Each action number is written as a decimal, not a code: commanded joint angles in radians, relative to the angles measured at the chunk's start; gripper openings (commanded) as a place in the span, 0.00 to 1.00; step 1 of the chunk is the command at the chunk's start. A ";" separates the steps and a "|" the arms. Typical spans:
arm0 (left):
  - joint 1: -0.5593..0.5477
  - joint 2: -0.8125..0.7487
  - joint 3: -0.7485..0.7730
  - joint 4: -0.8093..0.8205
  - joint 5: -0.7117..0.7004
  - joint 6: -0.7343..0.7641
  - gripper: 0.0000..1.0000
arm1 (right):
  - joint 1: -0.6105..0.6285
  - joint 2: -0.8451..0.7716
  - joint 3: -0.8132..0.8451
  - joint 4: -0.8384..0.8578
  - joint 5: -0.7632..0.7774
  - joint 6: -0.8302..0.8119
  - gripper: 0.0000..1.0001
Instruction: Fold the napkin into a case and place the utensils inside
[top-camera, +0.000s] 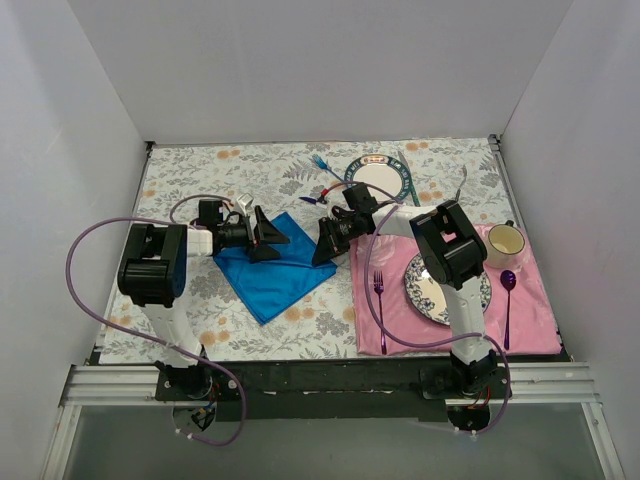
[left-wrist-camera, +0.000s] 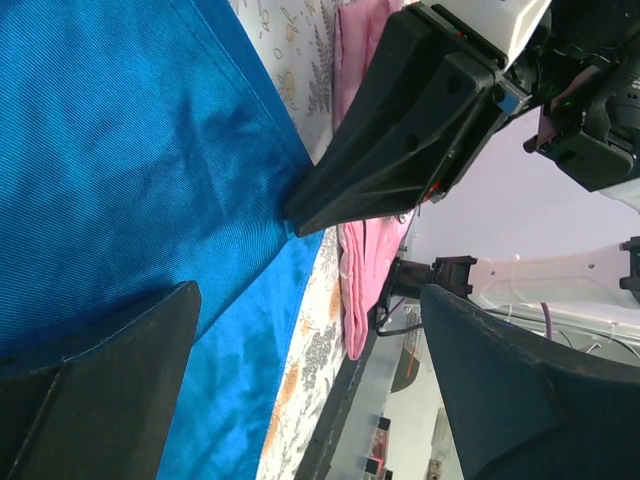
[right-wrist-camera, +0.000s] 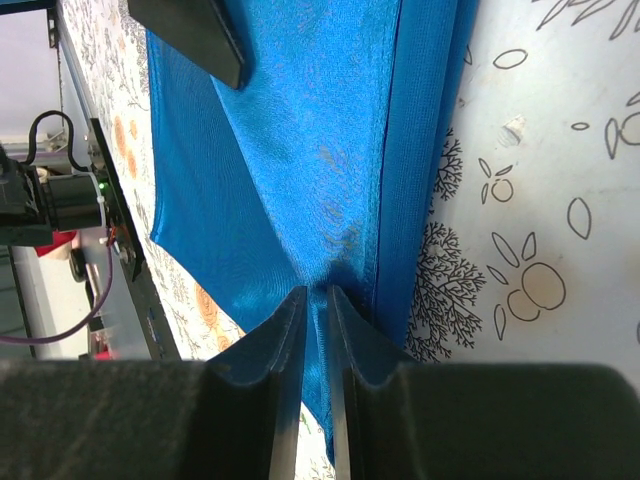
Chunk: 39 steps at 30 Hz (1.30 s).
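Note:
The blue napkin (top-camera: 270, 268) lies partly folded on the floral tablecloth, left of centre. My right gripper (top-camera: 325, 247) is shut on a raised fold at the napkin's right edge. The right wrist view shows the cloth (right-wrist-camera: 280, 150) pinched between the tips of that gripper (right-wrist-camera: 318, 297). My left gripper (top-camera: 268, 240) is open and empty, low over the napkin's upper part. In the left wrist view it (left-wrist-camera: 308, 300) spans the cloth (left-wrist-camera: 120, 150), with the right gripper's black fingers (left-wrist-camera: 400, 140) opposite. The light-blue fork (top-camera: 321, 163) lies at the back by a plate. The dark purple knife lies on the tablecloth just behind the grippers.
A teal-rimmed plate (top-camera: 352, 172) with a teal knife (top-camera: 405, 178) sits at the back. The pink placemat (top-camera: 530, 320) at right carries a patterned plate (top-camera: 418, 290), a yellow mug (top-camera: 505, 242), a magenta fork (top-camera: 379, 292) and a purple spoon (top-camera: 508, 290).

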 joint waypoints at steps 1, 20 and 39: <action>0.012 0.016 -0.010 0.087 -0.006 -0.015 0.92 | -0.003 0.030 -0.017 -0.021 0.057 -0.024 0.22; 0.221 0.039 0.022 -0.138 0.119 0.219 0.91 | -0.005 0.028 -0.012 -0.030 0.077 -0.036 0.19; 0.253 0.066 0.054 -0.226 0.035 0.287 0.77 | 0.112 -0.085 0.098 0.112 -0.061 0.106 0.56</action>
